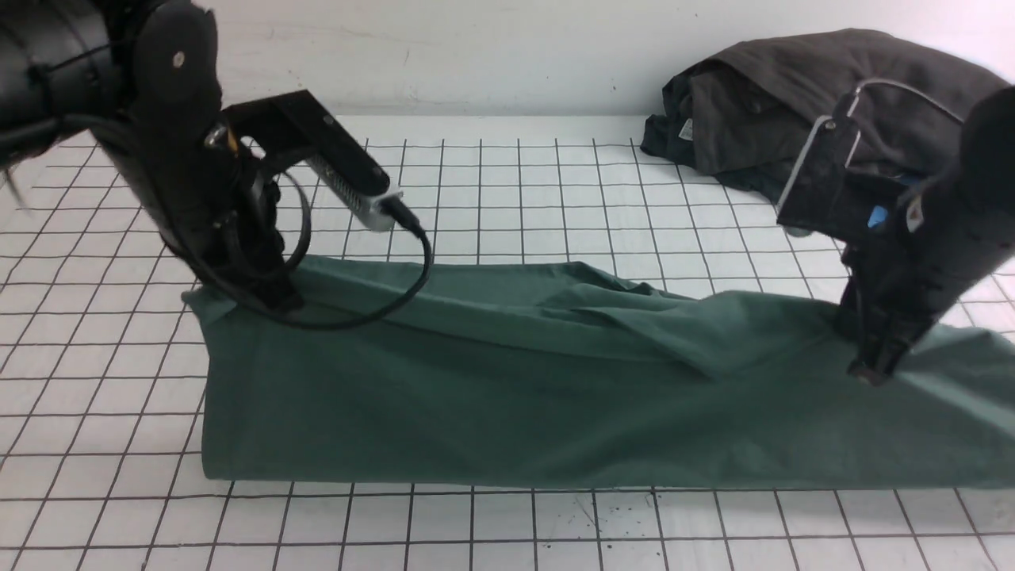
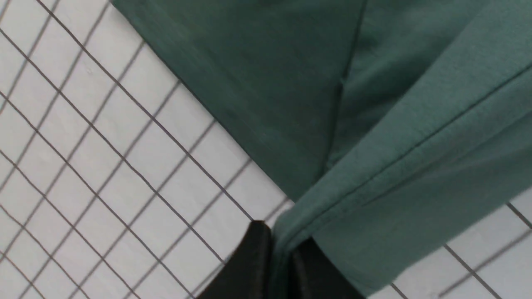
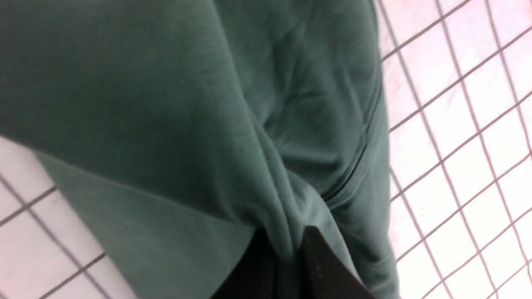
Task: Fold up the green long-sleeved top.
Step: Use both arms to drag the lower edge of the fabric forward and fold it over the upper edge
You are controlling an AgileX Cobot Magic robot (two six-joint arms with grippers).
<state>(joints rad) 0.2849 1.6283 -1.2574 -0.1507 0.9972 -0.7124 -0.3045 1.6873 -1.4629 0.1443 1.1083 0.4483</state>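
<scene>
The green long-sleeved top (image 1: 507, 396) lies as a long band across the table, its near edge straight and its far edge lifted at both ends. My left gripper (image 1: 281, 305) is shut on the top's far left corner; the left wrist view shows the hemmed edge (image 2: 374, 166) pinched in my left gripper (image 2: 280, 253). My right gripper (image 1: 872, 369) is shut on a bunch of the top near its right end; the right wrist view shows gathered folds (image 3: 266, 158) pinched in my right gripper (image 3: 289, 249). The chest logo is hidden.
A dark charcoal-grey garment (image 1: 793, 103) is piled at the back right, behind my right arm, with a bit of blue (image 1: 876, 216) showing. The table (image 1: 507, 182) is white with a black grid. A wall stands behind it.
</scene>
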